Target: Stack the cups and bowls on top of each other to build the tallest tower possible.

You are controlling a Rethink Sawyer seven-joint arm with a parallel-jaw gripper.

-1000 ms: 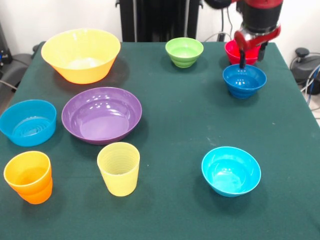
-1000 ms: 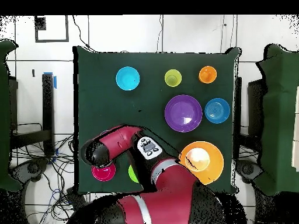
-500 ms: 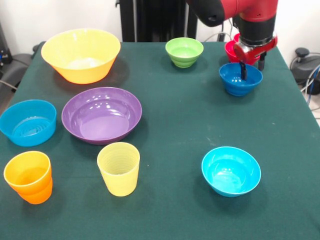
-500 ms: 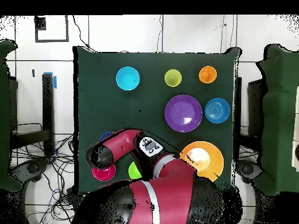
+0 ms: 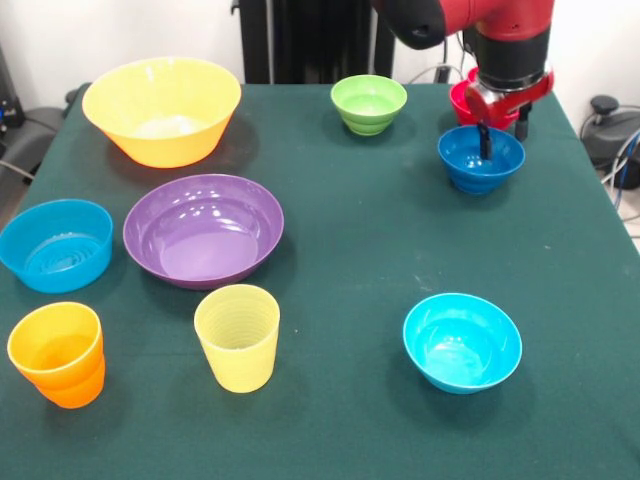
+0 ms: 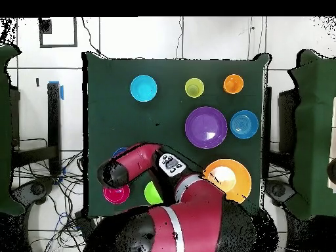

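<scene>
My gripper is at the far right of the table, open around the rim of the dark blue bowl, with one finger inside it and one outside. Right behind it sits the red bowl, partly hidden by the wrist; the red cup's edge shows above it. In the overhead view the arm covers most of the dark blue bowl, beside the red bowl. The pale yellow cup and the orange cup stand upright at the near left.
The lime green bowl sits left of the gripper. The yellow-orange bowl, purple bowl and light blue bowl fill the left side. The cyan bowl is at the near right.
The gripper has dropped onto the dark blue bowl's rim, and bowl and gripper have shifted slightly left and toward the red bowl. Little has moved in the last half second.
</scene>
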